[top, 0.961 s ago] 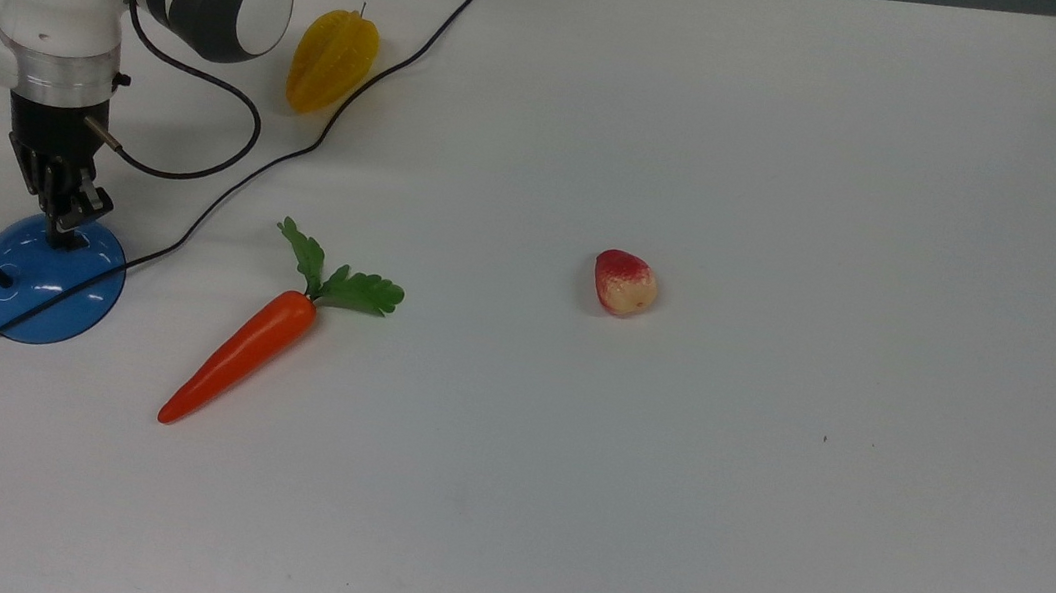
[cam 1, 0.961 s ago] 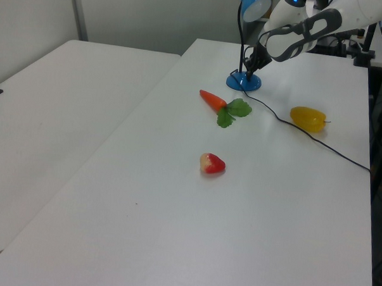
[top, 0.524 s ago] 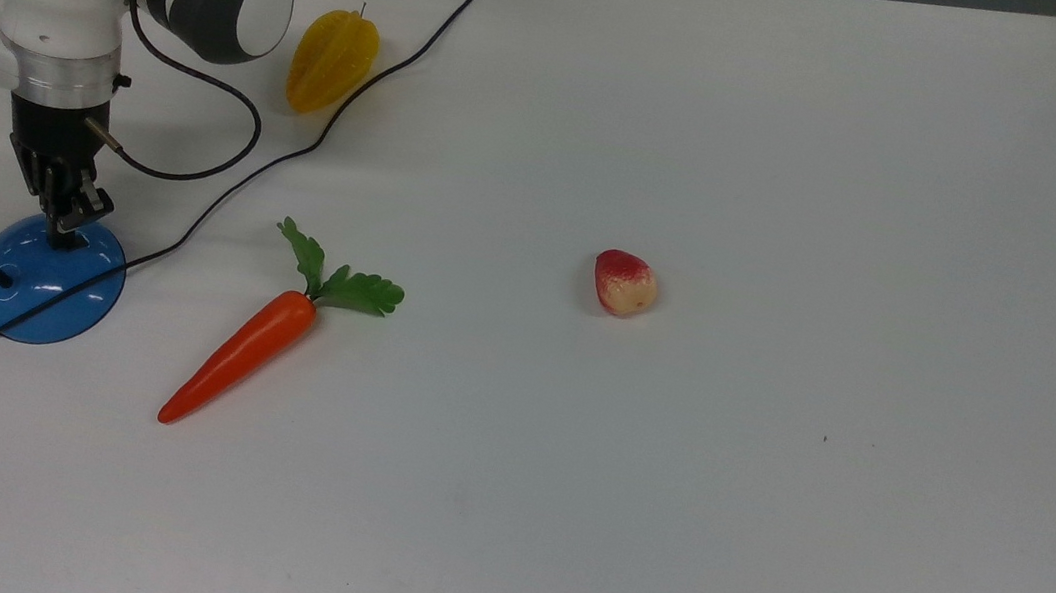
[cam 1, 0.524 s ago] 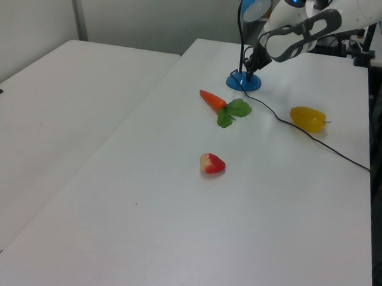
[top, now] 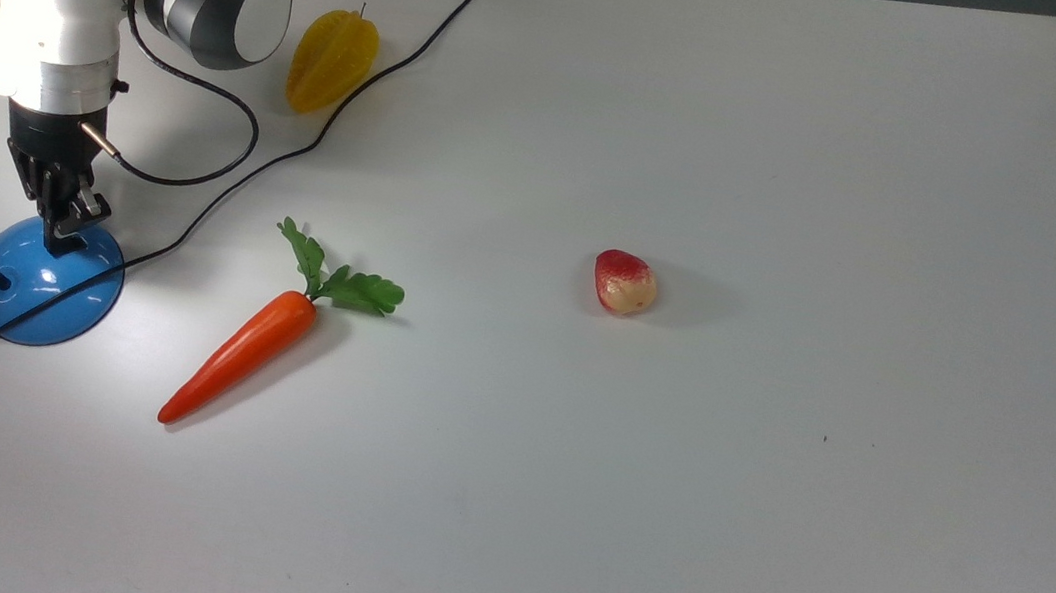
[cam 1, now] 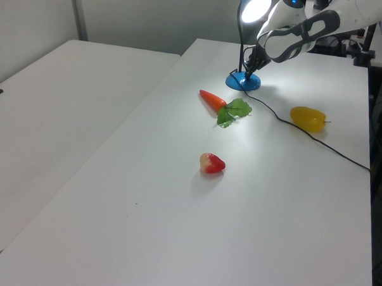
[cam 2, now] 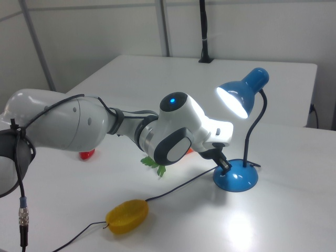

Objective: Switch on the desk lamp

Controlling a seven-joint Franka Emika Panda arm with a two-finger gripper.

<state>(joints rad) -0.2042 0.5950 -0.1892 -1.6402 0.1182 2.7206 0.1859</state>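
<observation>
Lit desk lamp (cam 2: pixel 237 176); gripper (top: pixel 65 228), fingers closed and empty, presses its base. Carrot (top: pixel 241 356), starfruit (top: pixel 331 59) nearby; strawberry (top: pixel 624 283) well apart.

desk lamp (top: pixel 45 293) shade cut off top view's left, switch hidden behind end effector (top: pixel 63 229)

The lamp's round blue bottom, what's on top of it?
The hand rests its tip on the desk lamp base, with the black neck and thin cord joining it too. What lies right under the tip is covered.
</observation>
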